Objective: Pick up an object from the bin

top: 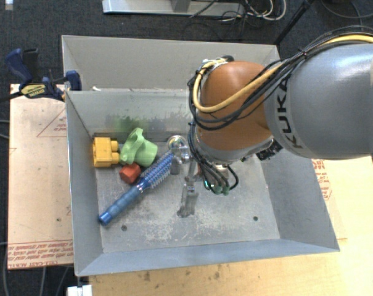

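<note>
We see the gripper (pixel 185 211) low over the bare bin (pixel 235 222) floor beside the blue brush (pixel 137 190); fingers (pixel 188 199) look clenched, empty; likely pre-grasp.

Single camera, set above the bin (pixel 235 221) and angled down into it.
The camera looks down from above and somewhat to one side, so the bin's far wall (pixel 131 66) faces the lens as a broad sloping panel. It stands near enough that the bin takes up most of the view, with a strip of dark floor (pixel 50 11) beyond the far rim. The arm (pixel 322 103) enters from the bin's right and covers part of that side.
</note>
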`<state>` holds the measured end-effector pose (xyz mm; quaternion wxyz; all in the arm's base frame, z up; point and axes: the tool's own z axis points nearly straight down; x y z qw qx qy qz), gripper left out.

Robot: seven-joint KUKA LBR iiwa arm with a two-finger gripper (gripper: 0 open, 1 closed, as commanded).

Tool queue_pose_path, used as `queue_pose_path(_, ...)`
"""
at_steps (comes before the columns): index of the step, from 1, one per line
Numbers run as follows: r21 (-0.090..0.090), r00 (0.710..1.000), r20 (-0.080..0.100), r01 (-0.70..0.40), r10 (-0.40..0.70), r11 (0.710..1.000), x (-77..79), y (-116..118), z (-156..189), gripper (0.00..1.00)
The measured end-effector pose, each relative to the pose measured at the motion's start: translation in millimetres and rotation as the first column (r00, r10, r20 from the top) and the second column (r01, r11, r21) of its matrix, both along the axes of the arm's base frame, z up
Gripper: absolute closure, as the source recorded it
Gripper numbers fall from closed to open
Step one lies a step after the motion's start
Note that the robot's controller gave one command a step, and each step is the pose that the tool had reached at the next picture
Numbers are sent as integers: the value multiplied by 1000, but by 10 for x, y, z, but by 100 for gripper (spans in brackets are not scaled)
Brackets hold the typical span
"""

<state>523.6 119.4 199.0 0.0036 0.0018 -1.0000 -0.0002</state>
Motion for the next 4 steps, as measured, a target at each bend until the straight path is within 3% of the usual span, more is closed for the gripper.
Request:
queue_pose_path(1,5,976,10,-219,219,976,570,612,-980,0)
queue_pose_path(2,0,885,22,-466,466,885,617,920,-1248,0)
queue_pose_path(3,2,885,24,-465,465,885,622,929,-1234,100)
queue_pose_path(4,0,853,17,-521,521,853,442,1257,-6,100)
